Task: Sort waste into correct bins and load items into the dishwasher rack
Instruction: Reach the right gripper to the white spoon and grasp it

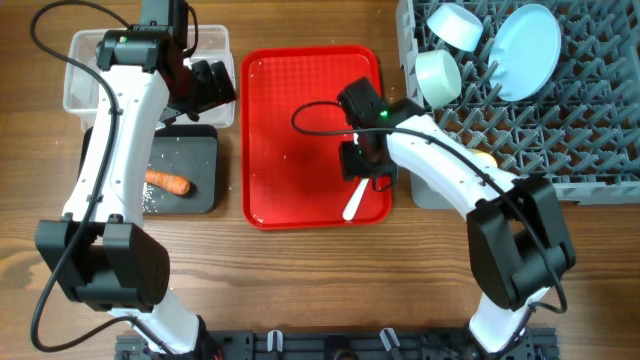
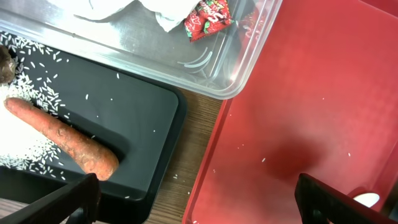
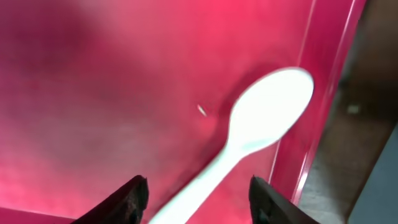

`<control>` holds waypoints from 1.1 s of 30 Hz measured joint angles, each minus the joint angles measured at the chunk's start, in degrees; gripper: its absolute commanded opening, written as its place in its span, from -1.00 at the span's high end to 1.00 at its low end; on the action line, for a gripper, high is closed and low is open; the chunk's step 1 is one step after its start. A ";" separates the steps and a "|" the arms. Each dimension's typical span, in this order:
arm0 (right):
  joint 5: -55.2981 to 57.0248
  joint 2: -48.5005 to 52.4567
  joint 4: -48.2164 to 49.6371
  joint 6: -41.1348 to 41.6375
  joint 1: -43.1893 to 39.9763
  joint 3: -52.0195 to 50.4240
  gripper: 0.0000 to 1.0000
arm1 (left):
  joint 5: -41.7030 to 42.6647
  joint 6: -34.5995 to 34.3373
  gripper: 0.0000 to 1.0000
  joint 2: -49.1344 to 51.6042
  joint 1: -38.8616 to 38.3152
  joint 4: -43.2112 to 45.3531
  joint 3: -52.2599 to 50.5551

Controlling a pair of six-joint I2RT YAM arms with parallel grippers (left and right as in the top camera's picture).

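The white plastic spoon [image 1: 352,200] lies at the red tray's front right. My right gripper [image 1: 364,168] is open just above it; in the right wrist view its fingers [image 3: 199,202] straddle the spoon's handle, bowl end [image 3: 264,112] ahead. My left gripper [image 1: 205,85] is open and empty [image 2: 199,205] over the gap between the bins. The black tray [image 2: 137,124] holds the carrot [image 2: 62,134], rice [image 2: 31,93] and brown lump [image 2: 5,62]. The clear tub [image 2: 236,81] holds the wrapper [image 2: 208,15] and napkin [image 2: 149,9]. The grey rack [image 1: 560,130] holds the plate [image 1: 528,50], blue bowl [image 1: 455,25] and pale bowl [image 1: 438,75].
The red tray [image 1: 290,130] lies between the bins and the rack, with a few stray rice grains on it. A bit of the yellow cup [image 1: 485,157] shows in the rack behind my right arm. Wooden table surrounds everything.
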 measured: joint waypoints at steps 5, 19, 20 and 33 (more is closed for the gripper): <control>0.44 0.00 0.13 1.64 0.00 -1.14 -0.01 | 0.00 0.00 -1.00 0.00 0.00 0.00 0.02; 3.72 -1.07 13.49 2.78 0.00 -11.10 0.28 | -0.02 0.00 -1.00 0.00 0.00 0.00 0.00; 4.17 -1.25 14.58 2.51 0.00 -11.52 0.53 | 0.00 0.00 -1.00 0.00 0.00 0.00 0.00; 5.95 -1.49 17.29 -0.24 -0.09 -12.17 0.91 | 0.00 0.00 -1.00 0.00 0.00 0.00 0.00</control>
